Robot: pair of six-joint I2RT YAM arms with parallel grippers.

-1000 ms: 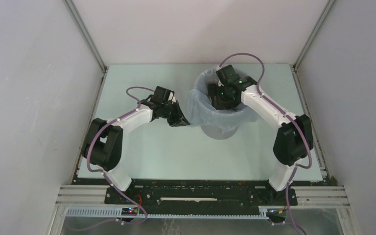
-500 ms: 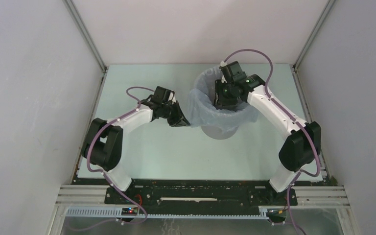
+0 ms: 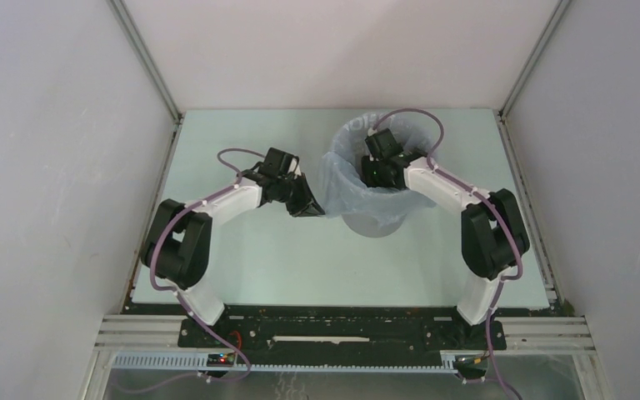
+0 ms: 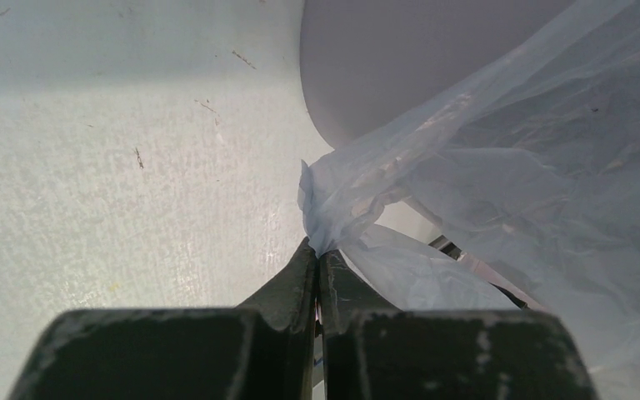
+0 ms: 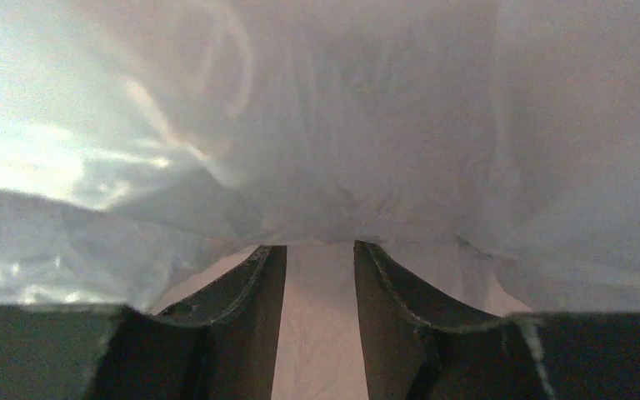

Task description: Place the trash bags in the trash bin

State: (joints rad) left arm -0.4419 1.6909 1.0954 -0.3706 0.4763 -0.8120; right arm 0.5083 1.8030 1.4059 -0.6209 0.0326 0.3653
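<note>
Nearest, at the trash bin's [image 3: 373, 225] eight o'clock, the left gripper [image 4: 317, 257] holds its jaws pinched shut on a fold of the pale blue trash bag [image 3: 333, 179], low over the tabletop [image 3: 242, 258]. Farther back, the right gripper [image 5: 319, 250] reaches into the bin mouth from four o'clock — jaws parted, film just ahead. The bag lines the bin, hem draped over the rim — mostly seated, I judge; pressing it down and letting go are left.
</note>
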